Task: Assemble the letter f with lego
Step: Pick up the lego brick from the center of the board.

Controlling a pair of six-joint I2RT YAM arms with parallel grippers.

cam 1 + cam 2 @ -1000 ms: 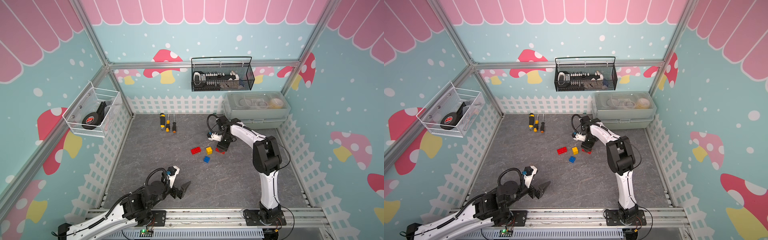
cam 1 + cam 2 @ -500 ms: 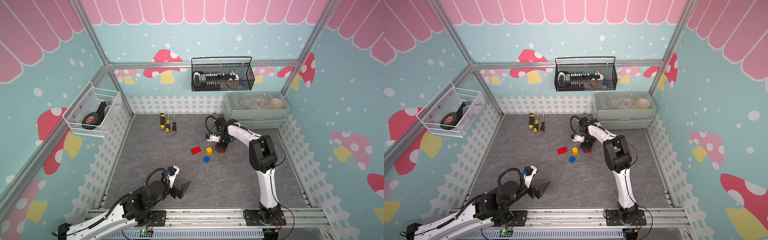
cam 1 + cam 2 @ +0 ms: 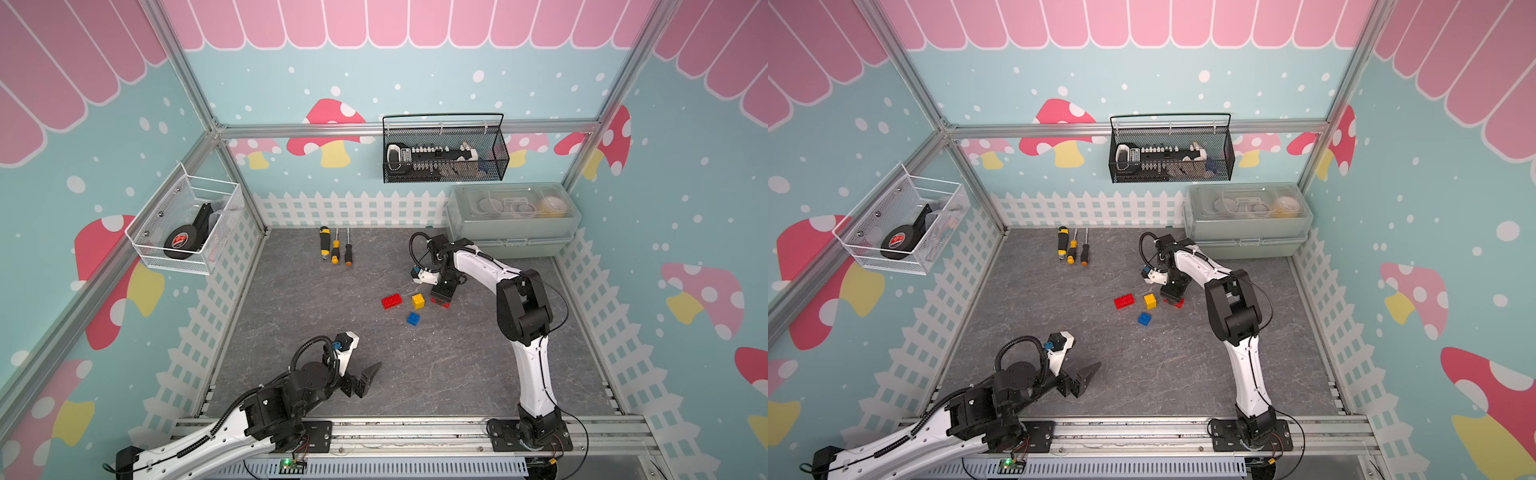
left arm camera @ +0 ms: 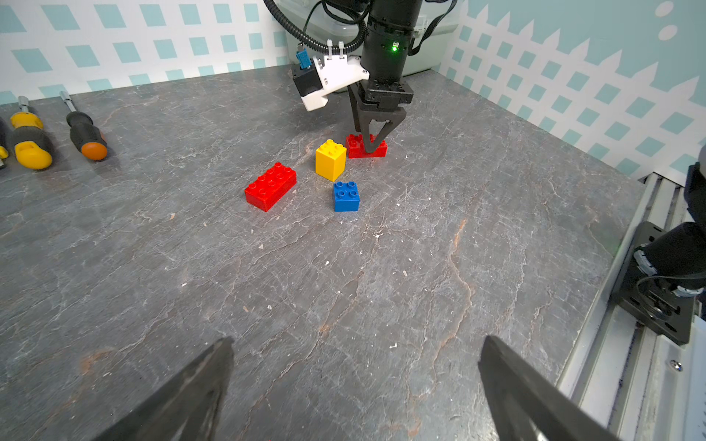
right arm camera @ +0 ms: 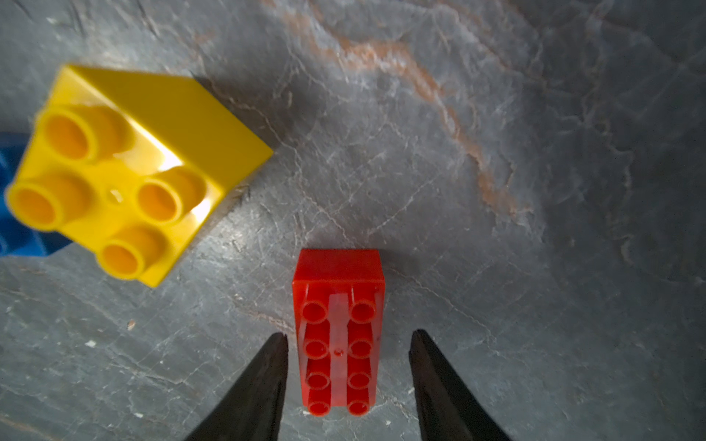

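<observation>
Several lego bricks lie loose and apart on the grey floor; no letter f is in view. One red brick (image 5: 338, 332) lies studs-up between the fingers of my right gripper (image 5: 347, 336), which is open, with a narrow gap on each side. The same red brick (image 3: 441, 303) shows partly under the right gripper (image 3: 441, 294) in both top views. Beside it stand a yellow brick (image 3: 418, 301), then a second red brick (image 3: 391, 301); a blue brick (image 3: 413, 318) lies nearer the front. My left gripper (image 4: 355, 343) is open over bare floor near the front rail.
Three screwdrivers (image 3: 334, 249) lie at the back of the floor. A clear lidded box (image 3: 513, 220) stands at the back right, behind the right arm. A black wire basket (image 3: 442, 153) and a white one (image 3: 187, 226) hang on the walls. White picket fencing edges the floor.
The right gripper's jaws have narrowed around the red brick and the arm's elbow has shifted slightly left. The left arm and the other bricks have not moved.
</observation>
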